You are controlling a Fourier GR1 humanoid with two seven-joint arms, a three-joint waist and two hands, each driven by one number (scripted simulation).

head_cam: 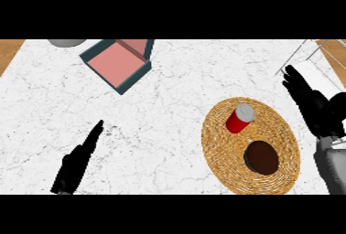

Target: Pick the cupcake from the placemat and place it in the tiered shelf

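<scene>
Woven straw, that's the placemat (251, 146), a round coiled thing sitting nearest me, just left of my right hand (312, 101). On its near half there's a dark brown dome, smooth and round from above, which I take to be the cupcake (262, 157). So it's on the mat, below and left of the right hand's fingers, not touching them. Just past it on the same mat stands a little red can (238, 119) with a silvery lid, tilted a bit, closer to the right hand's fingertips but still apart from them.

My left hand (78, 160) is way off on the other side, black, fingers straight and laid together pointing up and right over the white marbled counter (155, 119). Open, holding nothing, well apart from the mat.

The right hand comes up from a grey forearm at the right edge, fingers stretched out long and pointing away from me, open and empty.

Beyond its fingertips there's thin wire framing, the tiered shelf (307, 57) I guess, mostly cut off by the edge. Far off to the left of it sits a squarish teal box (116, 64) with a pink inside, angled, and a grey rounded object (66, 42) at the very back.
</scene>
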